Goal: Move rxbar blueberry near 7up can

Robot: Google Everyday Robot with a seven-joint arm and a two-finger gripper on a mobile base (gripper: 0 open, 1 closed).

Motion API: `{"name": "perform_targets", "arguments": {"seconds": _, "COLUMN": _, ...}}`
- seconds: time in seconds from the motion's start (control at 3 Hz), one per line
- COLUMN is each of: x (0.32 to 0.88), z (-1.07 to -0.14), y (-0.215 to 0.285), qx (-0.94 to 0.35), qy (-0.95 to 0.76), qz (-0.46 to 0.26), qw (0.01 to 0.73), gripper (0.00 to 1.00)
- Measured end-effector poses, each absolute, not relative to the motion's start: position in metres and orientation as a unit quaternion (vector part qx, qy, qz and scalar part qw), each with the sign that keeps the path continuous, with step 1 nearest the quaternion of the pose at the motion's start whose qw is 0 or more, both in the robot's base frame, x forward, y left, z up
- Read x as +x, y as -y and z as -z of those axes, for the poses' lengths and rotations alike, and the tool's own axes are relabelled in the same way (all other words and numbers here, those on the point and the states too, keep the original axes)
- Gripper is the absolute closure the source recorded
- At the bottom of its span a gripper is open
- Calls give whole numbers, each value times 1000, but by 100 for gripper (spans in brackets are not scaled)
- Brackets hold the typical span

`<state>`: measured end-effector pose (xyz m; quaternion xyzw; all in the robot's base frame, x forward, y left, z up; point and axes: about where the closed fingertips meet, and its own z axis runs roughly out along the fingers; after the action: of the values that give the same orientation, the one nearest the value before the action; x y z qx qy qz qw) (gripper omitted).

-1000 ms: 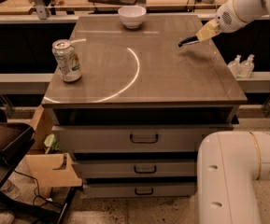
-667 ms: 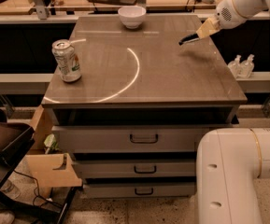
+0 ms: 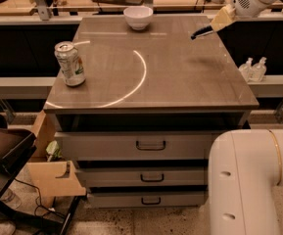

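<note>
rxbar blueberry [image 3: 201, 33] shows as a dark sliver jutting from the tan tips of the claw [image 3: 215, 27], which is pinched on one end of it, above the far right part of the tabletop [image 3: 180, 87]. Compared with a second ago, the claw and the bar sit a little higher and slightly further to the right, so the bar now hangs clear of the surface, with only a faint dark shadow [image 3: 205, 62] on the wood beneath it. That small rise suggests the pick is done and the lift is nearly over: the bar is off the tabletop and ready to be carried. Nothing else differs. The 7up can [image 3: 70, 64] stands upright near the front left corner in the same spot as before, and the white bowl [image 3: 138, 17] sits at the far edge near the middle, well apart from both. The bar and the can are at opposite sides of the tabletop, so the real work of the task, the sideways carry to the left and forward, has not yet begun. The path looks open, and the bowl lies behind it. In my judgement the main risks are the thin wrapper slipping from an end grip and the claw nudging the can on arrival.
</note>
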<state>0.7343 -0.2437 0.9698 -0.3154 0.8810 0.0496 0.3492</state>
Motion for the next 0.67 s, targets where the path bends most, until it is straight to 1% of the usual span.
{"name": "perform_targets", "arguments": {"seconds": 0.67, "x": 701, "z": -1015, "y": 222, "qx": -322, "qy": -880, "qz": -84, "qw": 340, "gripper": 100}}
